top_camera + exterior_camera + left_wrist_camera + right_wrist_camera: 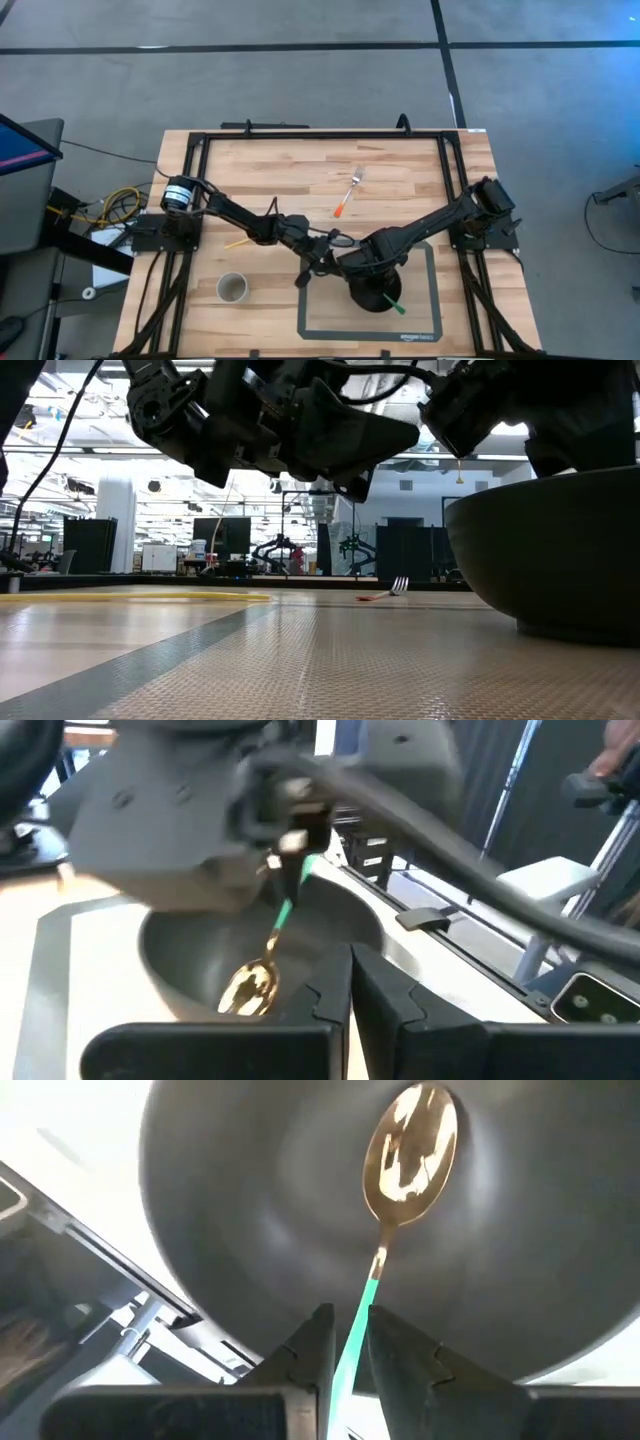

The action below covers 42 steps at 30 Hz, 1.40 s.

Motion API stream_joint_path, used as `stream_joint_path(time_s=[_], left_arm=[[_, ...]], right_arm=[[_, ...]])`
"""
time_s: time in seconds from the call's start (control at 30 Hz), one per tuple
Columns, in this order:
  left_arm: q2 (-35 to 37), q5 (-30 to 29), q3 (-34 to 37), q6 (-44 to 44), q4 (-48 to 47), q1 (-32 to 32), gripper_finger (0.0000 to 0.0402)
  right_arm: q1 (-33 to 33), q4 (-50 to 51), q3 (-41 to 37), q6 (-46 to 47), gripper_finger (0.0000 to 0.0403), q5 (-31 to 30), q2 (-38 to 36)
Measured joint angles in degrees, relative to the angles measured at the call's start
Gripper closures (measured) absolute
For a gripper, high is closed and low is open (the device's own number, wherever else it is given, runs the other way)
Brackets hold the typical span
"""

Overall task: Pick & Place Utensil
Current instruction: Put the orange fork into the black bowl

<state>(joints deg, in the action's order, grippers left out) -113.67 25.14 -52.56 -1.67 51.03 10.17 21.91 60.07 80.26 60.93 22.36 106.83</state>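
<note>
A spoon (410, 1150) with a gold bowl and a green handle hangs over a black bowl (250, 1200), which stands on a grey-bordered mat (430, 300). My right gripper (345, 1325) is above the black bowl (372, 298), shut on the spoon. My left gripper (350, 975) is shut and hovers just left of the bowl, near the mat's left edge (318, 262). A fork (350, 190) with an orange handle lies flat on the table's far half, also seen as the fork (385, 592) in the low view. My right gripper pinches the spoon's green handle (360, 1305) between its two fingers, which lie along the handle. It comes from above, slanting down. The spoon hangs tilted below the fingers, gold end (250, 988) low inside the black bowl. Whether that end touches the bowl, I cannot tell.
A pale cup (232, 288) stands near the table's front left. A thin yellow utensil (238, 242) lies under the left arm. A black frame (320, 135) runs along the table's far edge and sides. The two arms meet close together over the mat's left part.
</note>
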Motion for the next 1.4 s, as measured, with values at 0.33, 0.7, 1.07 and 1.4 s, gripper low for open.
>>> stream_joint_path(time_s=[0.33, 0.7, 1.07, 1.4], left_arm=[[0.0, 0.0, 0.0, 6.7, -2.8, -5.5, 0.0383], [3.3, -3.6, 0.1, 7.0, -3.8, -13.6, 0.0296], [5.0, -15.7, 0.0, 5.1, -6.6, -18.4, 0.0267], [-5.4, -25.6, 0.0, 6.5, -7.0, -18.6, 0.0279]], right_arm=[[-0.3, 22.7, 11.8, -8.9, 0.0345, -19.6, -0.7], [3.0, 24.8, 9.1, -11.7, 0.0345, -49.4, -21.2], [2.9, 1.5, -17.9, -12.1, 0.0345, -63.2, -39.5], [-4.6, -17.5, -34.2, -12.0, 0.0345, -59.9, -40.1]])
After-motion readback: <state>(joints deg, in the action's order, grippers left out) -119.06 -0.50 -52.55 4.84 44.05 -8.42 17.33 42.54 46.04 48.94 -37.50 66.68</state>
